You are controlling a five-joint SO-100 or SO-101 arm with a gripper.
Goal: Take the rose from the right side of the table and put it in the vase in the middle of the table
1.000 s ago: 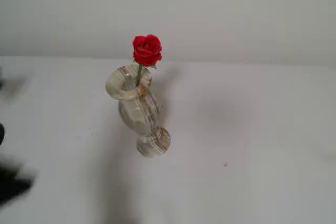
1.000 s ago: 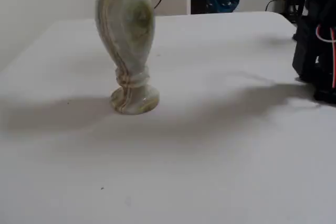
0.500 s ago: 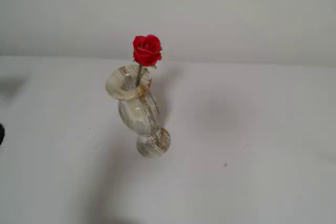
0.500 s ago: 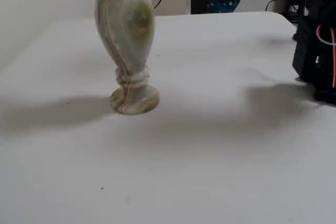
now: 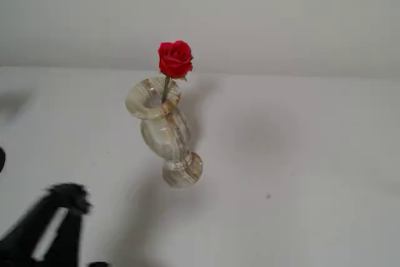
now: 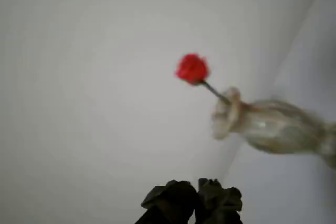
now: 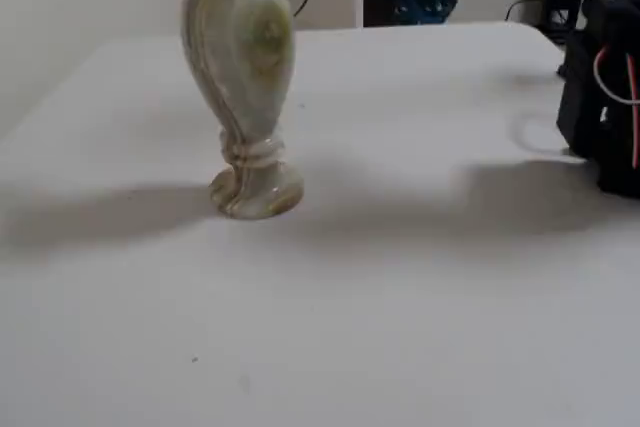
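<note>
The rose [image 5: 175, 58] stands in the vase [image 5: 164, 130], its red bloom just above the flared rim and its stem down inside the mouth. The vase stands upright on the white table [image 5: 300, 154]. The wrist view, which lies on its side, shows the rose [image 6: 192, 68] and the vase [image 6: 273, 125] well away from my gripper [image 6: 197, 188]. The two dark fingertips are together at the bottom edge with nothing between them. In a fixed view my blurred black arm [image 5: 56, 223] is at the bottom left, apart from the vase. Another fixed view shows the vase's body and foot [image 7: 245, 67]; the rose is out of view there.
The arm's black base with red and white wires [image 7: 610, 87] stands at the right edge of the table. A plain pale wall [image 5: 281, 10] runs behind the table. A small dark speck [image 5: 268, 196] lies on the tabletop.
</note>
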